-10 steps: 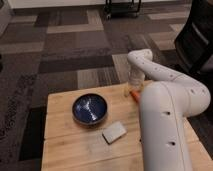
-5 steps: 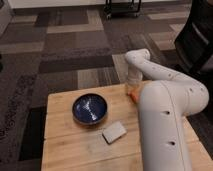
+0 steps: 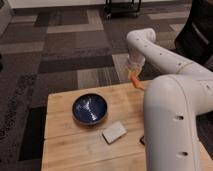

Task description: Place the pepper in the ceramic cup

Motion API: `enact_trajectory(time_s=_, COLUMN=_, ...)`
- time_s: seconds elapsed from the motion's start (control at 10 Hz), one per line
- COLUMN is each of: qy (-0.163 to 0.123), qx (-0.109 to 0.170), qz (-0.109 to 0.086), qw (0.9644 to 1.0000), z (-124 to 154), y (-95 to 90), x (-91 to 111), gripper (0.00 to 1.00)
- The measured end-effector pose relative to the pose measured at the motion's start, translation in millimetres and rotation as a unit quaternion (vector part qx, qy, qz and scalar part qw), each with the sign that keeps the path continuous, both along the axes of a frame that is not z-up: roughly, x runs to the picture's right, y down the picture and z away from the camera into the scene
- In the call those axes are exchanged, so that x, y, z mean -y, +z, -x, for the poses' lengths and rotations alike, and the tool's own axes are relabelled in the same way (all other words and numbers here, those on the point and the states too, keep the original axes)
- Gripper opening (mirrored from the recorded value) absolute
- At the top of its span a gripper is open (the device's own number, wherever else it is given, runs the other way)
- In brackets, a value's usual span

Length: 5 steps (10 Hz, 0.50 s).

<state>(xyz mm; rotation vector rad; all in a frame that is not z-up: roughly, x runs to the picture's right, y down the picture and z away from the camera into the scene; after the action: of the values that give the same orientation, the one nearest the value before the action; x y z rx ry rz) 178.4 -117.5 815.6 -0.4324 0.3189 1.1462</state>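
The gripper [image 3: 134,75] is pinched on the pepper [image 3: 137,83] — if held shallowly, it may be dropped off the table [image 3: 65,142] edge.

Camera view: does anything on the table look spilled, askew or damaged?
Nothing spilled or broken. The blue bowl sits upright on the table, with a pale flat packet beside it. The gripper, at the far table edge, has its jaws shut on the pepper. No ceramic cup shows; the arm covers the right side.

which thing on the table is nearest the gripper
The orange pepper: it sits right in the shut gripper at the table's far edge. The blue bowl and pale block lie well away, nearer the camera.
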Motion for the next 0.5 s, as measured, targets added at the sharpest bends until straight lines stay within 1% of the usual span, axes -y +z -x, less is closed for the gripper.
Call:
enact_trajectory(time_s=0.1, qy=0.002, qx=-0.012, qz=-0.018, qw=0.9998, z=-11, y=-14.8, x=11, gripper=0.0)
enact_trajectory(time_s=0.2, qy=0.014, qx=-0.028, qz=-0.038, qw=0.9988, z=-31, y=-30.2, x=16, gripper=0.0)
enact_trajectory(time_s=0.3, qy=0.026, qx=-0.037, qz=-0.049, qw=0.9978, z=-47, y=-38.9, x=13, gripper=0.0)
enact_trajectory(time_s=0.4, qy=0.04, qx=-0.043, qz=-0.056, qw=0.9967, z=-61, y=-45.0, x=6, gripper=0.0)
enact_trajectory(time_s=0.5, qy=0.058, qx=-0.053, qz=-0.061, qw=0.995, z=-83, y=-52.2, x=-7, gripper=0.0)
